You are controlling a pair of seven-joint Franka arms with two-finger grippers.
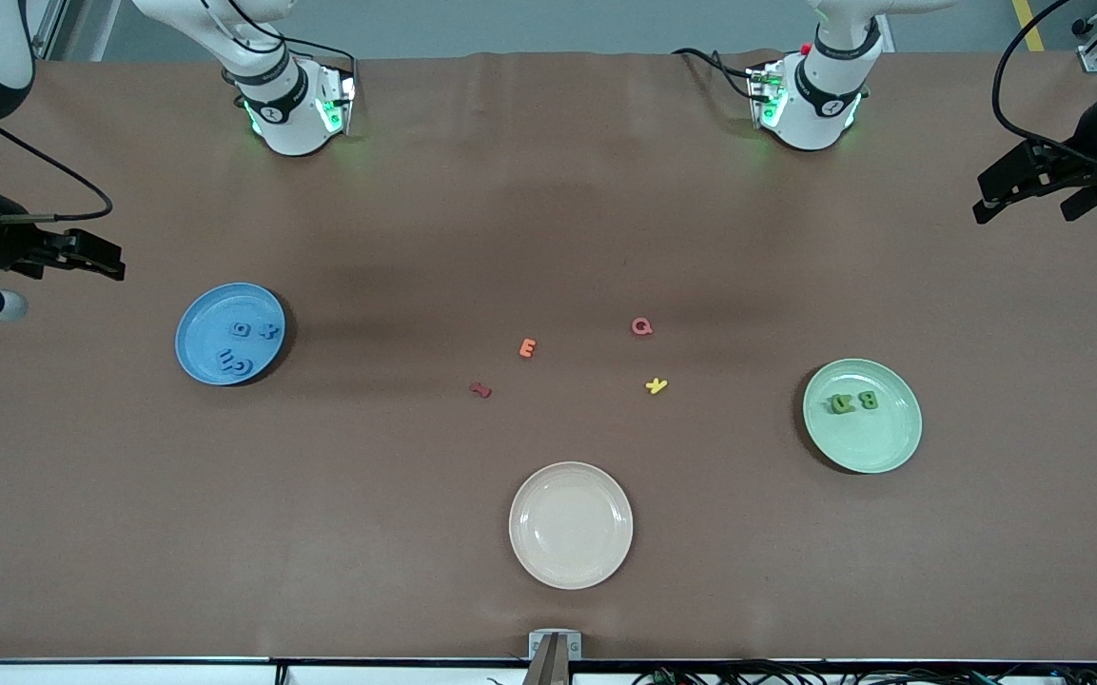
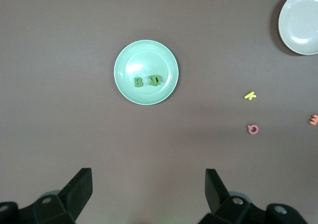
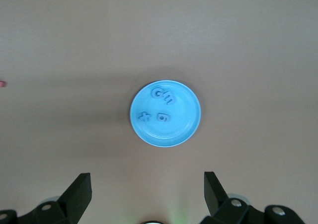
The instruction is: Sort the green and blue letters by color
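Observation:
Several blue letters lie on a blue plate toward the right arm's end of the table. Green letters, a B among them, sit close together on a pale green plate toward the left arm's end. My left gripper hangs open and empty high above the table's end, past the green plate. My right gripper hangs open and empty high above the table's end, past the blue plate.
An empty white plate sits mid-table nearest the front camera. Loose letters lie mid-table between the coloured plates: orange E, pink Q, a dark red one and a yellow one.

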